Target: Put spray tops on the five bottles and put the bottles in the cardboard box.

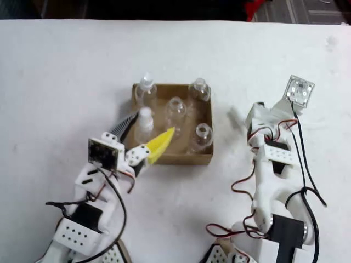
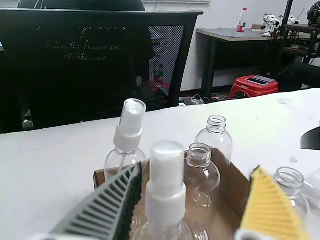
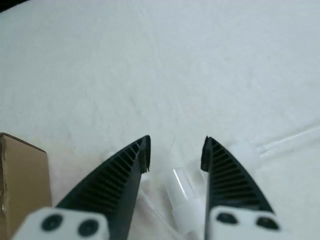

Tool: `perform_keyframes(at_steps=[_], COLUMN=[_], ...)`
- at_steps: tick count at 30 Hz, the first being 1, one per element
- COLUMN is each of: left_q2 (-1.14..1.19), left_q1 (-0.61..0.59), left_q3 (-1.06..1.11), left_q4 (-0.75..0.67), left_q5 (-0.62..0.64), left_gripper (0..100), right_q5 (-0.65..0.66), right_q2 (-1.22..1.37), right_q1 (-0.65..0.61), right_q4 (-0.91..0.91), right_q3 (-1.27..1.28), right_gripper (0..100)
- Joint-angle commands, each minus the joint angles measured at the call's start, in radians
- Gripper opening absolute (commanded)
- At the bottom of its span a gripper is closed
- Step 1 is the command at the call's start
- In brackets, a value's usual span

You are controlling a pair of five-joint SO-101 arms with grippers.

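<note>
**Task status.** All five clear bottles stand inside the cardboard box, which sits near the middle of the bench.
- **Fitted with spray tops (two):** the far-left bottle, in the box's far left corner, and the near-left bottle, against its left wall.
- **Open-necked (three):** the centre bottle, the far-right bottle and the near-right bottle.

On this evidence the boxing appears done, and three tops are left to fit.

**Left pincer**. Its jaws, one grey and one yellow, are spread wide on either side of the near-left bottle. They are not closed on it, and the pincer holds nothing.

**Right pincer**. It hangs over the bench to the right of the box with its black jaws partly apart. They straddle a loose spray top lying flat on the bench; whether they touch it cannot be told. A second loose spray top lies just beside it, its dip tube trailing across the bench.

**Surface.** The bench has a white, faintly textured covering.

**Room.** Beyond the far edge of the bench stand a black mesh chair and a dark desk. A red case and some cables lie on the floor.
</note>
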Motion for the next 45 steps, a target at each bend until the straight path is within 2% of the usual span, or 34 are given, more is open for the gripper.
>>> perform_keyframes(at_steps=[1, 9, 12, 16, 28, 36, 38, 42, 45], left_q2=[-0.015, -0.008, -0.008, -0.007, 0.016, 0.202, 0.211, 0.209, 0.209], left_q1=[-0.004, -0.007, -0.010, -0.010, -0.010, -0.007, -0.002, -0.010, -0.008], left_q3=[-0.068, -0.278, -0.292, -0.290, -0.279, -0.275, -0.273, -0.275, -0.272], left_q4=[0.026, 0.258, 0.292, 0.293, 0.288, 0.118, 0.120, 0.135, 0.137], left_q5=[0.031, 0.069, 0.074, 0.069, 0.069, 0.074, 0.074, 0.074, 0.074], left_gripper=[31, 24, 19, 13, 19, 19, 15, 1, 4], right_q5=[0.014, 0.014, 0.014, 0.014, 0.014, 0.014, 0.014, 0.014, 0.014], right_q2=[-0.002, -0.002, -0.002, -0.002, -0.002, -0.002, -0.002, -0.002, -0.002], right_q1=[-0.008, -0.008, -0.008, -0.008, -0.008, -0.008, -0.008, -0.008, -0.008], right_q4=[-0.024, -0.024, -0.024, -0.024, -0.024, -0.024, -0.024, -0.024, -0.024], right_q3=[-0.006, -0.006, -0.006, -0.006, -0.006, -0.006, -0.006, -0.006, -0.006], right_gripper=[14.9, 14.9, 14.9, 14.9, 14.9, 14.9, 14.9, 14.9, 14.9])
